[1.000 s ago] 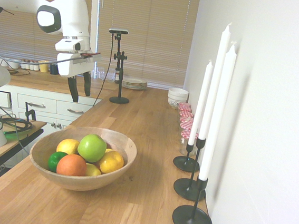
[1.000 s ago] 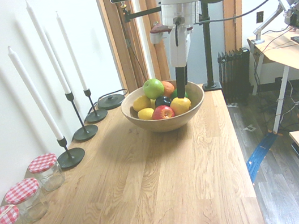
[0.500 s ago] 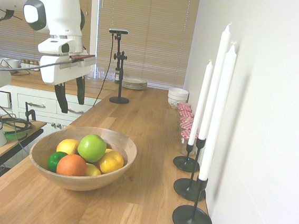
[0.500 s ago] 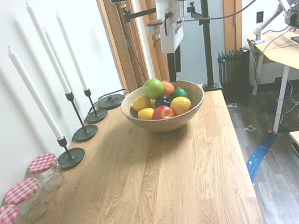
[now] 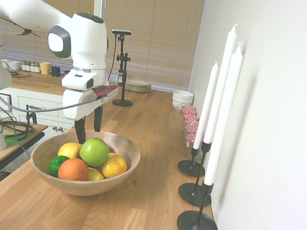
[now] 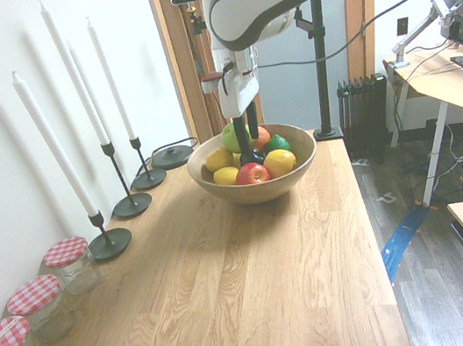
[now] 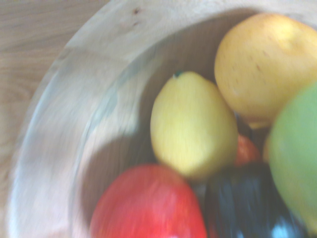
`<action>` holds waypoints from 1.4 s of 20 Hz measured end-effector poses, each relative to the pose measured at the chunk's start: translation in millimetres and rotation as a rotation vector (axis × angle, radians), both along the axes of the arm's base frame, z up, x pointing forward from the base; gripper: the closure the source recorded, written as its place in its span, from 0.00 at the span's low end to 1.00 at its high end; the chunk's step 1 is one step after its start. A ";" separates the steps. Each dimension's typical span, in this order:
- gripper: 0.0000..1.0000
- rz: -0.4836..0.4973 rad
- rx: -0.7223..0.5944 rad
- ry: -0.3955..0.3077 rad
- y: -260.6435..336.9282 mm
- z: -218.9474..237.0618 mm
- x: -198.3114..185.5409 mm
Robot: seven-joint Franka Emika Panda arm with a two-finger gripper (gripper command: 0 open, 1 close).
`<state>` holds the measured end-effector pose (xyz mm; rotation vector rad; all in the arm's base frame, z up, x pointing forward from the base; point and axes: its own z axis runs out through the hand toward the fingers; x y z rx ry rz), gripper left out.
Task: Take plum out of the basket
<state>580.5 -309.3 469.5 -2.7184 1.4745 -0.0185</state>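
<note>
The basket (image 5: pixel 126 147) (image 6: pixel 256 188) is a wide wooden bowl full of fruit on the wooden counter. The plum (image 6: pixel 259 158) (image 7: pixel 242 208) is a dark fruit low in the middle of the pile, beside a red apple (image 6: pixel 252 173) (image 7: pixel 148 208) and a lemon (image 7: pixel 193 124). It is hidden in the first exterior view behind a green apple (image 5: pixel 94 151). My gripper (image 5: pixel 88 128) (image 6: pixel 251 154) is open and points down over the basket. Its fingertips are just above the fruit, over the plum, holding nothing.
Tall white candles in black holders (image 5: pixel 212 126) (image 6: pixel 79 83) stand along the wall beside the basket. Jars with red checked lids (image 6: pixel 69 262) sit further along. White bowls (image 5: pixel 183 99) and plates (image 5: pixel 138 85) are at the far end of the counter.
The arm has swung over from beyond the basket and come down, so the open fingers now hover just above the fruit. The fruit has not moved.
</note>
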 end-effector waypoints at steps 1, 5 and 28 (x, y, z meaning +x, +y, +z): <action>0.00 -0.004 0.003 0.003 -3.5 -4.4 3.3; 0.00 -0.028 0.018 0.000 -21.8 -10.5 7.1; 1.00 -0.060 0.048 0.019 -39.1 -44.4 6.2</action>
